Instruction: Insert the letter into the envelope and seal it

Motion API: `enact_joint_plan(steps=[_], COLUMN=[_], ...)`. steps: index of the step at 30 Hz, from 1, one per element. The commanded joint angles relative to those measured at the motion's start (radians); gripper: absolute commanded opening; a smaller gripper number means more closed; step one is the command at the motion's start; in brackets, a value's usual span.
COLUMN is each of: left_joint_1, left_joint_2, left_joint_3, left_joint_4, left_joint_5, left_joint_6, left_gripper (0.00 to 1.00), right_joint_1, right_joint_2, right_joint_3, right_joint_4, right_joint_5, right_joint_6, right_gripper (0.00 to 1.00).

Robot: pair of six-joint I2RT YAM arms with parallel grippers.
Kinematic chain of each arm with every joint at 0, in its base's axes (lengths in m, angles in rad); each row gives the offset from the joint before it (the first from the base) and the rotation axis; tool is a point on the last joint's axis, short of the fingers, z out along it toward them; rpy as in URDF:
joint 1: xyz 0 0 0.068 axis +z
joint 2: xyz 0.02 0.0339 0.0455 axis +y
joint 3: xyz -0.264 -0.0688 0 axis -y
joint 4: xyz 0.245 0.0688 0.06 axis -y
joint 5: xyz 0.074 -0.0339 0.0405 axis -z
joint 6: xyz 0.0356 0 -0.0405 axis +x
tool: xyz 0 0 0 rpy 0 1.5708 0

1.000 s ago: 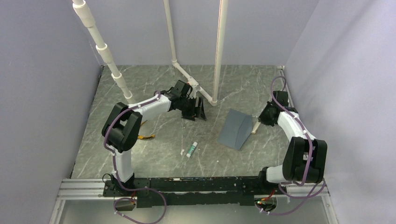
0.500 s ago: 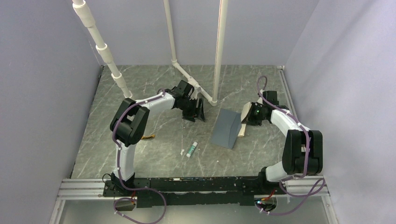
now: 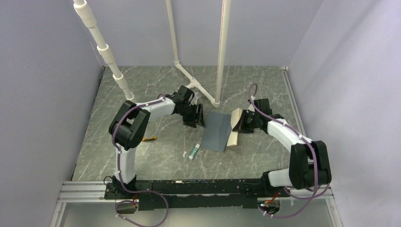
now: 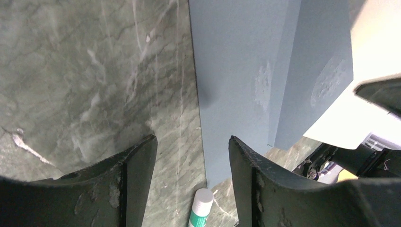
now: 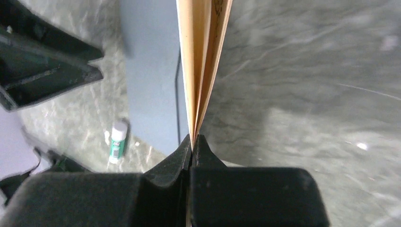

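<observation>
The slate blue-grey envelope [image 3: 213,132] lies mid-table, its flap side [image 4: 307,71] towards the letter. The tan letter [image 3: 234,128] is folded and stands on edge at the envelope's right side, cream in the left wrist view [image 4: 373,71]. My right gripper [image 3: 240,124] is shut on the letter's lower edge [image 5: 203,61], fingertips pinched together [image 5: 193,139]. My left gripper [image 3: 196,116] hovers at the envelope's left edge, open [image 4: 191,142], nothing between its fingers [image 4: 137,179]. Whether the letter's far edge is inside the envelope [image 5: 151,71] I cannot tell.
A green-and-white glue stick [image 3: 194,151] lies just near of the envelope's left corner, also in both wrist views [image 4: 201,213] [image 5: 118,142]. White pipes [image 3: 218,71] rise at the back. A small orange-yellow object [image 3: 150,139] lies beside the left arm.
My right arm has swung left with the letter, and the envelope has slid left with it towards the left gripper. The left gripper's jaws have narrowed a little.
</observation>
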Motion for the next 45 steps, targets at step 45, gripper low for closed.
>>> enact_joint_plan(steps=[45], left_joint_1=[-0.003], left_joint_2=[-0.018], left_joint_3=[-0.137], left_joint_4=[0.032], left_joint_5=[0.013], left_joint_6=[-0.262], left_gripper=[0.46], right_joint_1=[0.054], right_joint_2=[0.078], right_joint_3=[-0.218], right_joint_4=[0.512], right_joint_5=[0.124], right_joint_6=[0.041], right_gripper=[0.00])
